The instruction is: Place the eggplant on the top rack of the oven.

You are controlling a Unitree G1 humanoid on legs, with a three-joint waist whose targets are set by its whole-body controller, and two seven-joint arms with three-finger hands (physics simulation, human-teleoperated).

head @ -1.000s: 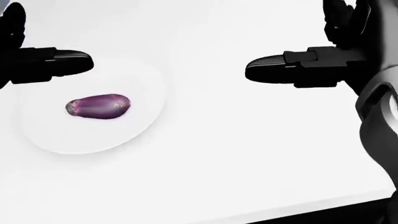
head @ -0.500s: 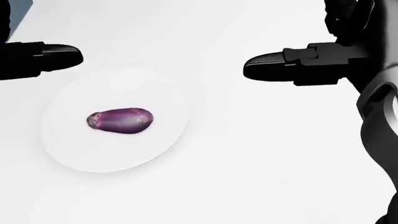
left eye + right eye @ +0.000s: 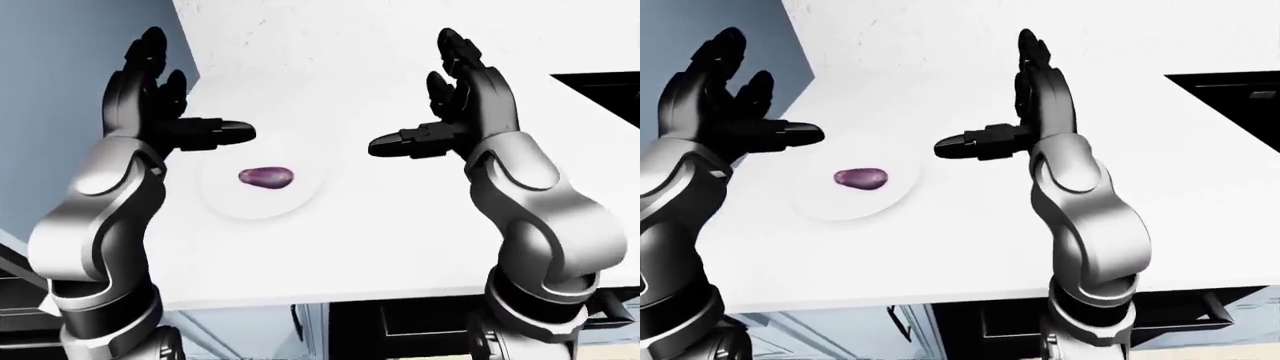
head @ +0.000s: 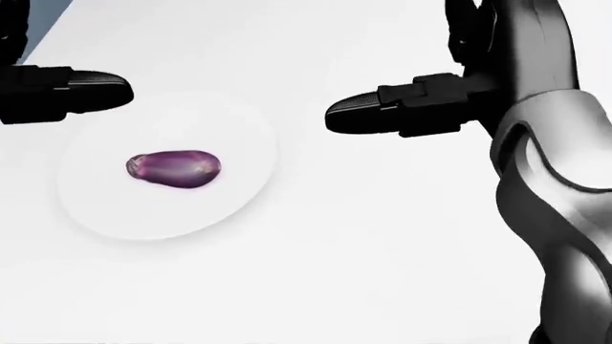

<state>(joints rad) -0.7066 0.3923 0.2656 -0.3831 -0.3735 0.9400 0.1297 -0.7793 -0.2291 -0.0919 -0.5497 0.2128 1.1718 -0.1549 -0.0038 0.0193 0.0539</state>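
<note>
My left hand (image 3: 150, 105) is raised over the left edge of the white table (image 4: 382, 251), fingers (image 3: 215, 133) spread and released, holding nothing; the thumb points right, above and just left of the plate (image 4: 239, 122). The plate is white on white, barely distinct from the tabletop. On it lies the eggplant (image 4: 173, 169), small, purple, glossy, lying on its side with its long axis roughly left to right in the head view, the narrower stem end toward the left. Judgement: light, fairly firm, smooth skin likely slippery, rounded body prone to rolling on the plate; best hold is across the thick middle, fingers on opposite sides of the short axis, pressure moderate to avoid bruising. To the right, my right hand (image 3: 460, 97) is also raised, fingers (image 4: 368, 115) open and empty, thumb pointing left toward the plate, well apart from the eggplant. Both hands flank the plate; neither touches it. A dark rectangular patch (image 3: 1230, 94) sits at the far right of the tabletop; I cannot tell what it is. Oven not identifiable in these views.
</note>
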